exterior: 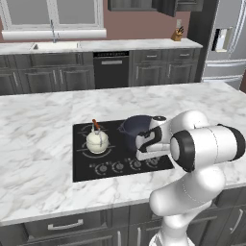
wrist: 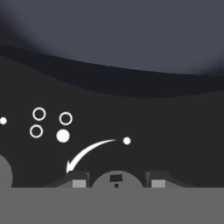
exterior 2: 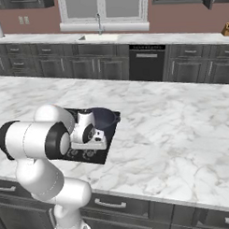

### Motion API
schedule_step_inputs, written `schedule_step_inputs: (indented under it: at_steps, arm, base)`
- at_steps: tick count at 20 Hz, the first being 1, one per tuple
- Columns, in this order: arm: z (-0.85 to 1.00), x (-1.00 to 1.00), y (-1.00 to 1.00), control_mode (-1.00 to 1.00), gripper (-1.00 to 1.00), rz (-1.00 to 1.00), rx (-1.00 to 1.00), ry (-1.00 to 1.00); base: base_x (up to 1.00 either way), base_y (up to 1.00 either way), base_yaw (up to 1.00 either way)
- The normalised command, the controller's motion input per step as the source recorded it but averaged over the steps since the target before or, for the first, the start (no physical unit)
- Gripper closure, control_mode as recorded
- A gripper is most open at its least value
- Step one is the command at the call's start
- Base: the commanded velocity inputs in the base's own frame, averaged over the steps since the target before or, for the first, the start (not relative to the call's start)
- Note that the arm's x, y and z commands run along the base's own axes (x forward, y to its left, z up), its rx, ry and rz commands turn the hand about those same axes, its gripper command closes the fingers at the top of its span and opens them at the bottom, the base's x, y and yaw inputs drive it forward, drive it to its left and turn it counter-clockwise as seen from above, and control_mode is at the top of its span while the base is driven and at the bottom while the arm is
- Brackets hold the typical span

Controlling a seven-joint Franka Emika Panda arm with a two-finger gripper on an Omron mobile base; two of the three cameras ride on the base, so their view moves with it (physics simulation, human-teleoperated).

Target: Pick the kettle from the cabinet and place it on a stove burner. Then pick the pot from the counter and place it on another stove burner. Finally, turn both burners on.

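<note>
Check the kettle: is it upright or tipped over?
Upright. In the left base view the kettle sits on the black cooktop, handle arched straight up, beside the pot.

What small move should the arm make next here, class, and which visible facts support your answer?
Probably close the gripper on the knob between its fingertips and turn it. The kettle and the pot already sit on the cooktop, so switching the burners on remains; the jaws straddle the knob with a gap on either side.

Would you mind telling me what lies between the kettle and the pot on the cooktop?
In the left base view, only bare black cooktop glass lies between the kettle and the pot; they stand apart.
</note>
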Motion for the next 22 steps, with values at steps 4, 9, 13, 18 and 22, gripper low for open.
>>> schedule_step_inputs:
  at_steps: [4,9,13,18,22]
  arm:
    - [-0.29,-0.17,0.16,-1.0,1.0,0.15,0.0,0.0]
    - [-0.25,-0.3,0.08,-1.0,1.0,0.14,0.0,-0.03]
    - [-0.25,-0.36,0.08,-1.0,1.0,0.13,0.0,-0.06]
    - [-0.28,-0.33,0.05,-1.0,1.0,0.14,0.0,-0.06]
    - [-0.27,-0.25,0.0,-1.0,1.0,0.15,0.0,-0.04]
  base:
    - [0.0,0.0,0.0]
    - [0.0,0.0,0.0]
    - [0.0,0.0,0.0]
    - [0.0,0.0,0.0]
    - [0.0,0.0,0.0]
